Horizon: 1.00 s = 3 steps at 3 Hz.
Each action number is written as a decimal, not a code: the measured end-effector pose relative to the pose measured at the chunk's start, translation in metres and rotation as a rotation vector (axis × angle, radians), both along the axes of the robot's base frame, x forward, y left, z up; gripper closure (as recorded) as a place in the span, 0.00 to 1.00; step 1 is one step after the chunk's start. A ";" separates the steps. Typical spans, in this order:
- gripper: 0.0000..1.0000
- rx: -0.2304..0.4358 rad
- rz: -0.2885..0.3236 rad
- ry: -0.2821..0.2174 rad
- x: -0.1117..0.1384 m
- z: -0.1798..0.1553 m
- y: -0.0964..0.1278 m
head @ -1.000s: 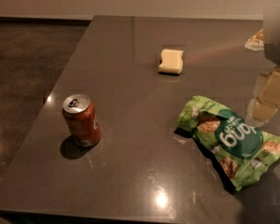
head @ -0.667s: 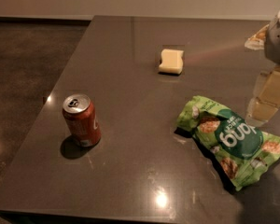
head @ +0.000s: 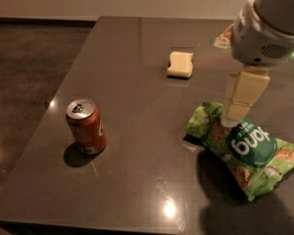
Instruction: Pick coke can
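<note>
The coke can (head: 86, 126) is a small red-orange can with a silver top and pull tab. It stands upright near the front left of the dark table (head: 142, 180). My gripper (head: 235, 115) hangs from the white arm at the right and points down. It is just above the upper left end of the green snack bag (head: 247, 148). It is far to the right of the can and holds nothing that I can see.
A pale yellow sponge (head: 180, 64) lies on the far middle of the table. A small orange and white item (head: 224, 37) shows at the back right, partly behind the arm. The table's left edge runs close to the can, with dark floor beyond.
The arm has moved left and further into view, so the gripper now hangs over the upper left end of the snack bag. The can, sponge and bag have not moved.
</note>
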<state>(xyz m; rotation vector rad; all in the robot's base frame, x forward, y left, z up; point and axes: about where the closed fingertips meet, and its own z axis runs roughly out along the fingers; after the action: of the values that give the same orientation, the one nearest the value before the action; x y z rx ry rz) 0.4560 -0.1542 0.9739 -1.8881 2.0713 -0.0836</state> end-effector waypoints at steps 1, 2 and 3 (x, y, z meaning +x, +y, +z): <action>0.00 0.035 0.069 0.010 0.006 -0.013 0.049; 0.00 0.073 0.110 0.052 0.001 -0.030 0.092; 0.00 0.115 0.125 0.129 -0.014 -0.048 0.125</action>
<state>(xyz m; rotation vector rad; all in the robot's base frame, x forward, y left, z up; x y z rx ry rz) 0.4423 -0.0294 0.9257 -1.9930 1.9857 0.1879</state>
